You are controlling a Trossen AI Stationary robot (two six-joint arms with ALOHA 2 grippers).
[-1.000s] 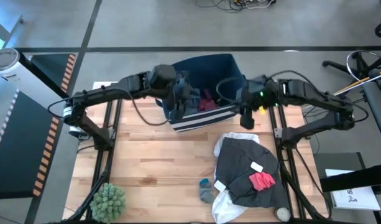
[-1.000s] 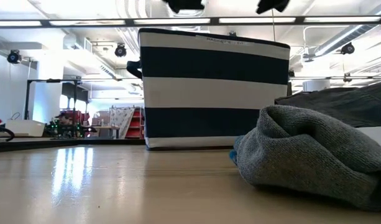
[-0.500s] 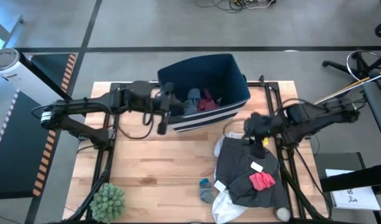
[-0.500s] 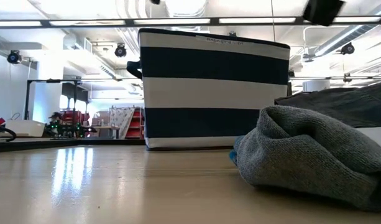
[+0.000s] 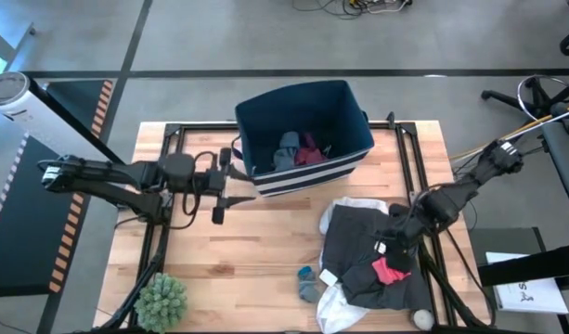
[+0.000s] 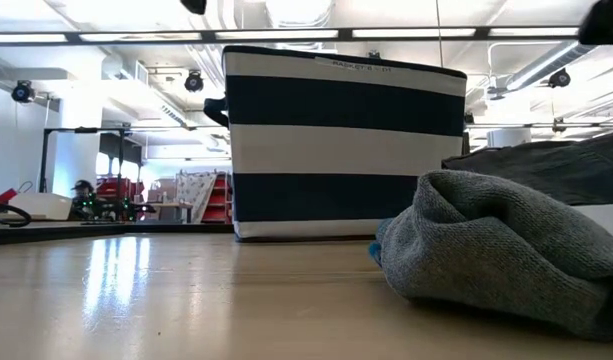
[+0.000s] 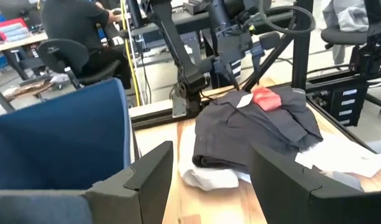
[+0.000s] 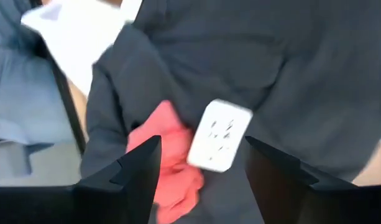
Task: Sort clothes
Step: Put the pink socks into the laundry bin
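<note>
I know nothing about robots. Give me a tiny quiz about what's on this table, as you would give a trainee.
1. True or false: the right gripper hovers open over the red garment.
2. The red garment lies on: A) the dark grey garment B) the plant C) bare wood.
3. Fill in: the left gripper is open beside the navy striped ____.

Key: 1 true; 2 A; 3 bin.

Bin (image 5: 265, 182) behind clothes pile (image 5: 372, 260); plant (image 5: 161, 299) at front-left.
</note>
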